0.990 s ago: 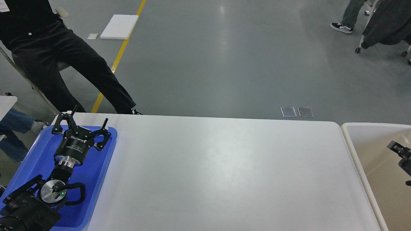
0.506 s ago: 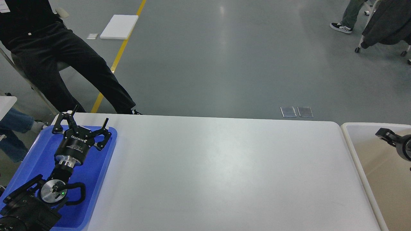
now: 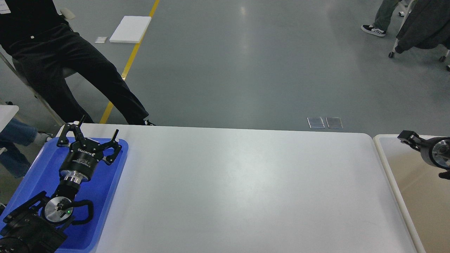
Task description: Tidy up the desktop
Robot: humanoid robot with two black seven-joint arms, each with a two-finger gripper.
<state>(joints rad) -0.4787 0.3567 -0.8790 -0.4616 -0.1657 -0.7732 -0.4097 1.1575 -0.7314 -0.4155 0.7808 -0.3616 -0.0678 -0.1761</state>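
Observation:
The desktop (image 3: pixel 246 189) is a large white tabletop with rounded corners and nothing loose shows on it. My left gripper (image 3: pixel 96 131) is open and empty, its fingers spread above the far end of the blue tray (image 3: pixel 35 175) at the left. My right gripper (image 3: pixel 407 136) shows at the right edge above the beige bin (image 3: pixel 381 154); it is small and seen end-on, so its fingers cannot be told apart.
A person in black trousers (image 3: pixel 70 70) sits just behind the table's far left corner. A white board (image 3: pixel 130 29) lies on the grey floor by a yellow line. Another person's legs (image 3: pixel 381 17) and a wheeled rack (image 3: pixel 422 28) are at the far right.
My right arm has risen and moved left and farther away over the bin. My left arm has not moved.

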